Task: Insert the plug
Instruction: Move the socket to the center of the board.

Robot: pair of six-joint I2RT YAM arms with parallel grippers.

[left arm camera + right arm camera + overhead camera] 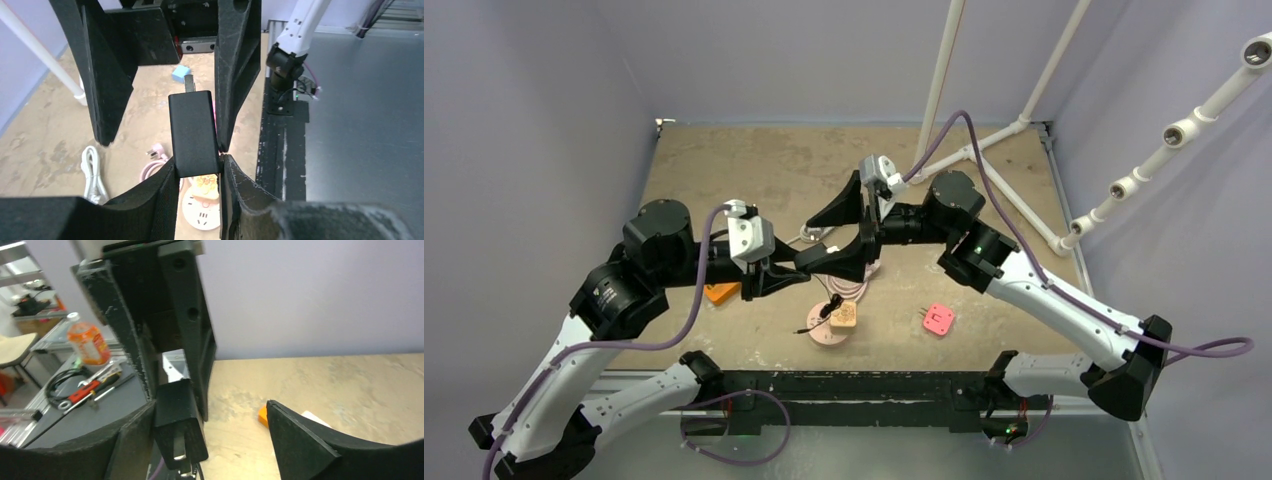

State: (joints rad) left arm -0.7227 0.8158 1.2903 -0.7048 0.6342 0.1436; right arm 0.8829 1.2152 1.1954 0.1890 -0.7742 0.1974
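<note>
Position: black plug (194, 135) is up in the air over the middle of the table (754, 170), between the two arms where they meet. Boxy body, with a metal prong (189, 82) at the end facing away from the left wrist.

Left gripper (197, 167) pinches the plug by its rear end, one finger on each flat side. In the right wrist view the plug sticks out from between those fingers with the prong toward the camera.

Right gripper (211, 407) is spread wide, facing the left one. Its fingers (237, 65) stand on either side of the plug's front half. One lies close along the plug's side, contact cannot be told. The other is well apart from it.

Round pink socket (824, 335) lies on the table under the grippers, toward the near edge, not touching the plug. A cream-yellow patterned block (844, 316) sits on top of it. In the left wrist view, slot holes show on the bare pink face.

Pink cable (152, 160) lies coiled just beside the socket, and white cable (92, 175) is farther out.

Other items on the table:
- orange block (721, 293), under the left arm
- pink pronged block (938, 319), right of the socket
- blue block (180, 73), beyond the plug

White pipe frame (1024, 125) stands at the far right corner.
</note>
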